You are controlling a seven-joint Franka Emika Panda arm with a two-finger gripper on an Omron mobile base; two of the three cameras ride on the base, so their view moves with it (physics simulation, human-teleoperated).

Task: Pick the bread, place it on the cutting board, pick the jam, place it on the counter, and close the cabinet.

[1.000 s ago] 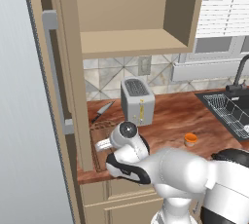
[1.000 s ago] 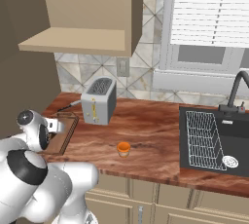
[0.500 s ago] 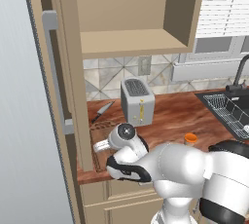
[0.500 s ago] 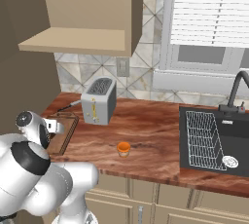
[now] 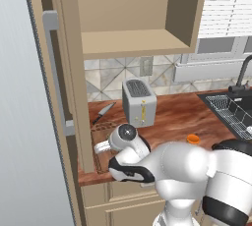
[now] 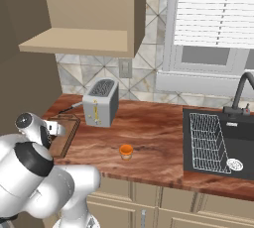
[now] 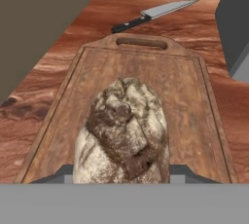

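Wood counter (image 6: 163,138), gripper (image 7: 121,179) clenched on bread (image 7: 124,130) over cutting board (image 7: 189,96); lower flat, then release

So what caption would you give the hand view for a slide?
Bread held over the cutting board, with a knife on the counter beyond.

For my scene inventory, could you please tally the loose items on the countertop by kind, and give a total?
Bread: 1
Cutting board: 1
Knife: 1
Toaster: 1
Jam jar: 1
Total: 5
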